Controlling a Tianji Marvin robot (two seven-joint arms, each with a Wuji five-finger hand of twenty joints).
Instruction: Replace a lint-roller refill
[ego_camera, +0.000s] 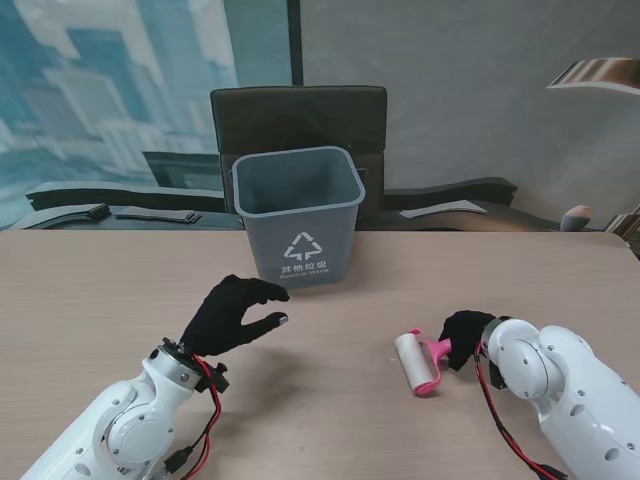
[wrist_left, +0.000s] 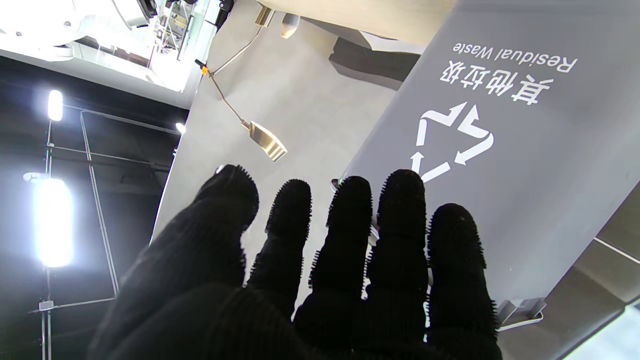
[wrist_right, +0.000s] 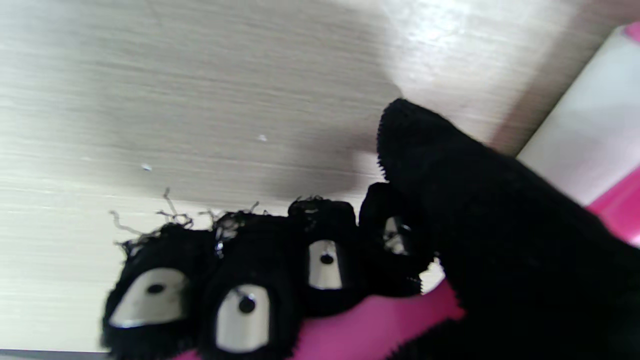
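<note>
Light wood-grain tabletop (ego_camera: 100, 300) runs the full width of the stand view; dark office chair (ego_camera: 298, 118) and grey wall behind it, window with blurred city at far left.

Grey plastic waste bin with white recycling symbol (ego_camera: 298, 213) stands at table centre, far side. Inside bottom not visible from the stand view. Left wrist view shows its front wall (wrist_left: 525, 165) with "Residual Waste" print, upside down.

Black-gloved left hand (ego_camera: 232, 314) hovers near the bin, left of centre, off the table. Fingers (wrist_left: 400, 215) spread and slightly curled, thumb apart from the other 4, nothing held.

Pink-handled lint roller with white paper roll (ego_camera: 420, 360) lies on the table right of centre, roll end pointing left, well apart from the bin. Black-gloved right hand (ego_camera: 466, 338) is wrapped around the pink handle (wrist_right: 370, 325): 4 curled fingers (wrist_right: 245, 300) on one side, thumb across the other. Handle mostly hidden under the glove in both views; its end is not visible. White roll (wrist_right: 585, 145) is cut off at the right wrist frame edge and blurred. The roller is resting on the wood.
</note>
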